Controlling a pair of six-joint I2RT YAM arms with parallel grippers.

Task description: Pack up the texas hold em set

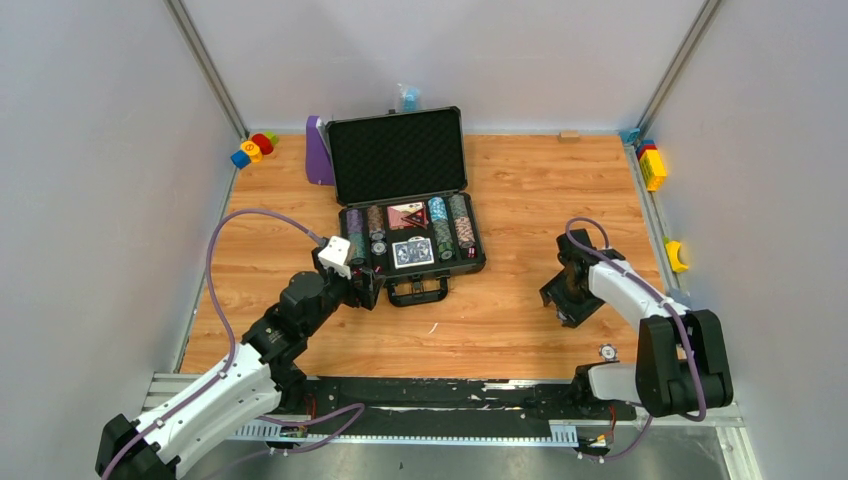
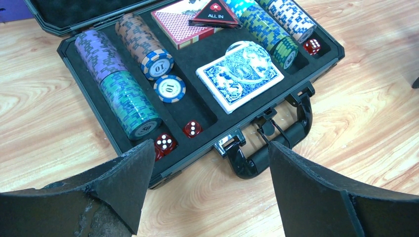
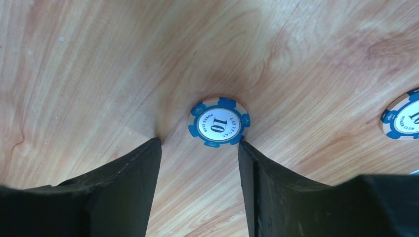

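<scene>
The briefcase (image 1: 398, 155) lies open, its foam holding rows of chips (image 2: 129, 101) and a blue card deck (image 2: 240, 75). At its front left corner the left gripper (image 2: 210, 148) hangs spread and empty. Right of the briefcase, the right gripper (image 3: 199, 143) is spread too, with a loose blue-edged chip (image 3: 219, 122) flat on the table (image 3: 99, 64) just ahead of its fingertips.

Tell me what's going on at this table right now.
Two robot arms are packing a poker set. The briefcase lies open mid-table, already holding chip rows, two card decks and dice. The left gripper hangs open near the case's handle, holding nothing. The right gripper is open low over a loose blue 10 chip on the table; another chip lies nearby.
</scene>
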